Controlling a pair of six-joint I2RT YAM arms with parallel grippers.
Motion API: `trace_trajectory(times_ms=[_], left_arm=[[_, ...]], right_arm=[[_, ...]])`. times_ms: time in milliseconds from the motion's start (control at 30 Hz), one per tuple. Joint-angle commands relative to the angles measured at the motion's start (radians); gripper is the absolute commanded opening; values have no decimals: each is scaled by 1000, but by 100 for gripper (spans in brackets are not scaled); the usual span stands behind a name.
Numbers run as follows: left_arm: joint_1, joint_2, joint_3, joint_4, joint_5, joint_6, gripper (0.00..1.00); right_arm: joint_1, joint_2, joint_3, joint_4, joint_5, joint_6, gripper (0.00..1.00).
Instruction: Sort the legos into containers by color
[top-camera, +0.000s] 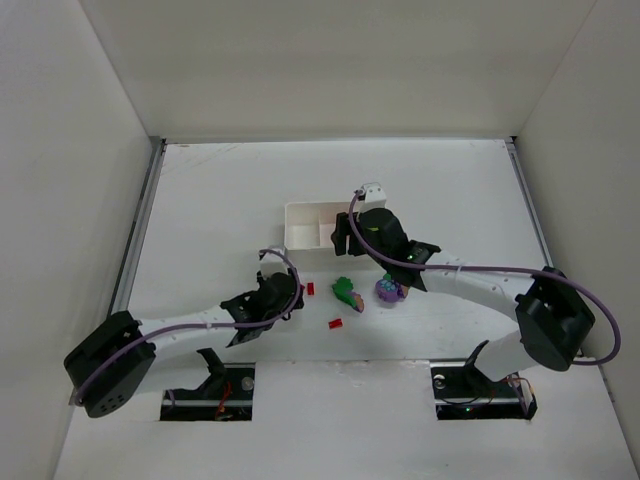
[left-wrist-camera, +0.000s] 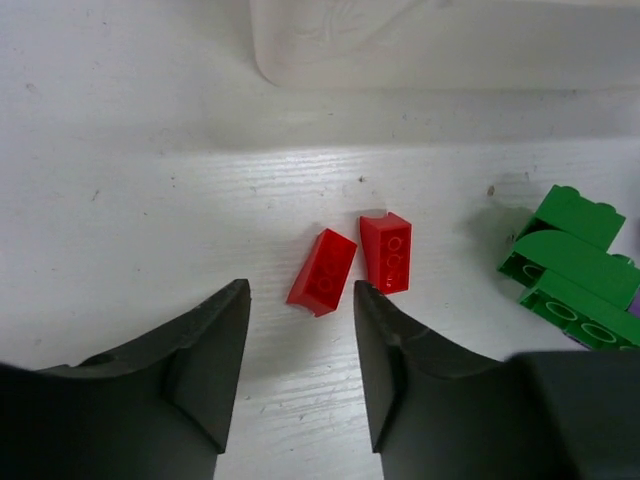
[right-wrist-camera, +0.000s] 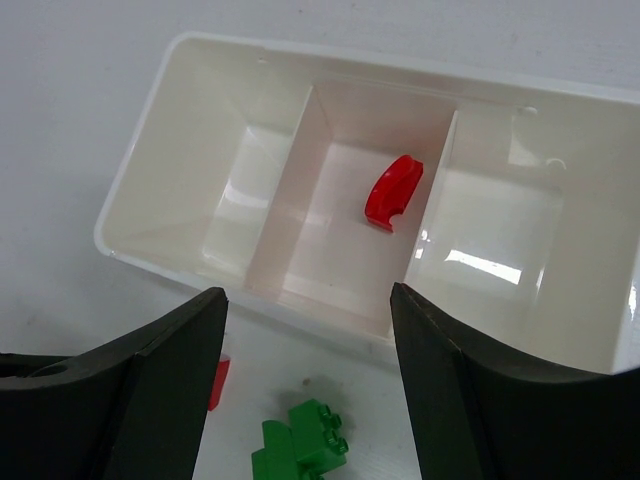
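The white three-compartment tray (top-camera: 300, 225) lies at mid-table. In the right wrist view a red curved piece (right-wrist-camera: 393, 190) lies in the tray's (right-wrist-camera: 180, 150) middle compartment, and the other two compartments look bare. My right gripper (right-wrist-camera: 308, 310) is open and empty above the tray's near wall. My left gripper (left-wrist-camera: 300, 300) is open and empty just short of two red bricks (left-wrist-camera: 322, 271) (left-wrist-camera: 386, 252) on the table. Green bricks (left-wrist-camera: 570, 268) lie clumped to their right. A purple piece (top-camera: 388, 291) sits beside the green clump (top-camera: 348, 293).
Another red brick (top-camera: 335, 323) lies alone nearer the arm bases. White walls enclose the table on three sides. The right arm (top-camera: 470, 280) reaches over the purple piece. The tray's near wall (left-wrist-camera: 430, 50) shows at the top of the left wrist view.
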Motion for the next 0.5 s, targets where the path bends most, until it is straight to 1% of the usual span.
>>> trace_trajectory(times_ms=[0, 200, 400, 467], left_arm=[[7, 39, 17, -9, 19, 2, 40], [2, 137, 80, -35, 1, 22, 38], [7, 157, 103, -25, -13, 60, 38], [13, 166, 103, -25, -13, 61, 35]], right_arm=[[7, -21, 5, 68, 3, 9, 72], [7, -30, -2, 68, 3, 9, 72], [9, -29, -4, 71, 3, 8, 72], [10, -30, -7, 71, 3, 8, 72]])
